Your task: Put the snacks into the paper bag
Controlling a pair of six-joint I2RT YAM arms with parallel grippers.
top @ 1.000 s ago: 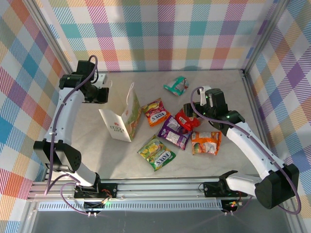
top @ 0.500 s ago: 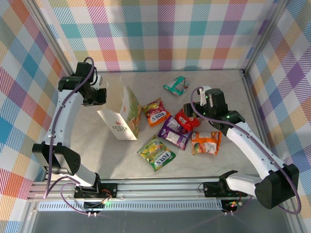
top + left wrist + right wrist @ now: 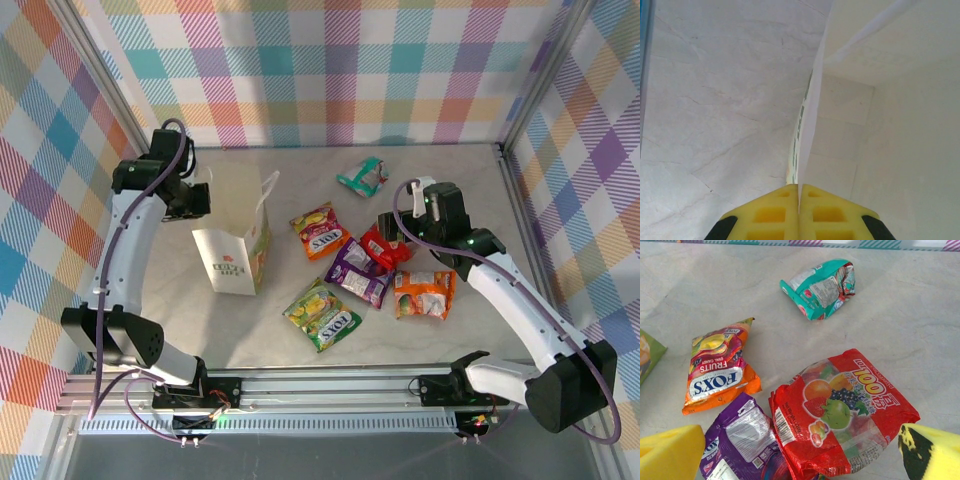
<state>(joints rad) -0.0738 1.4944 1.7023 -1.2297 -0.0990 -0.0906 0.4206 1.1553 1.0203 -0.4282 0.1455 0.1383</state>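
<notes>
White paper gift bag [image 3: 230, 265] with colourful print; right of the bag, shiny foil packets: red packet [image 3: 842, 410], purple packet [image 3: 740, 440], orange packet [image 3: 720, 367], teal packet [image 3: 820, 287], green-yellow packet [image 3: 322, 314], on a grey marbled tabletop [image 3: 240, 330]; pastel plaid walls [image 3: 340, 70] behind the bag

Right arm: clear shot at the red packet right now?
Probably yes. The right gripper hangs open straight above the red packet and nothing lies on it. Only the purple packet touches one edge.
</notes>
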